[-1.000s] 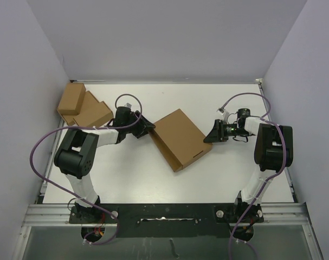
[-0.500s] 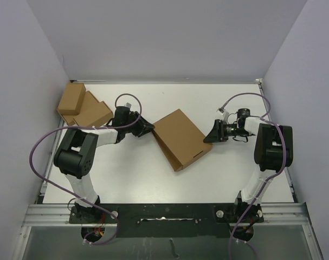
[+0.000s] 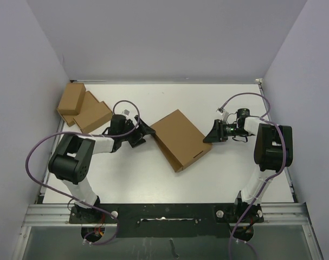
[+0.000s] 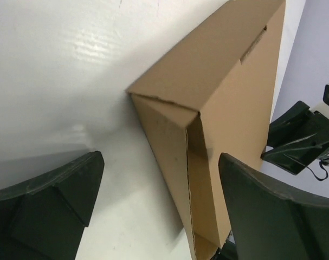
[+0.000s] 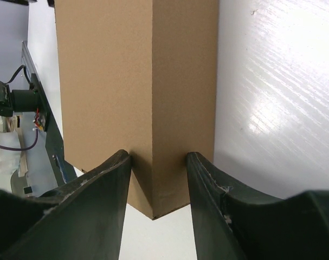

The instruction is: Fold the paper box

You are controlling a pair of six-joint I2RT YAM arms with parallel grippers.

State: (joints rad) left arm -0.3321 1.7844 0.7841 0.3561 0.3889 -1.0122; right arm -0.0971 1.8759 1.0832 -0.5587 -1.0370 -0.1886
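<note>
Right claw clamped on box, left claw open at its other end.
Right gripper (image 5: pixel 156 156) pinches 1 corner of the paper box (image 5: pixel 131 81), a finger pressed to each face. Left gripper (image 4: pixel 160 161) is spread wide, the opposite corner sitting between its fingers; contact unclear. The box lies flat and diagonal mid-table (image 3: pixel 234 103), between both arms. 2 smaller cardboard boxes (image 3: pixel 83 108) sit at the far-left corner, close together.

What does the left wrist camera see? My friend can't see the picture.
A brown cardboard box lies on a white table, one corner toward the camera. The left gripper is open, with one black finger at each bottom corner of the picture.
</note>
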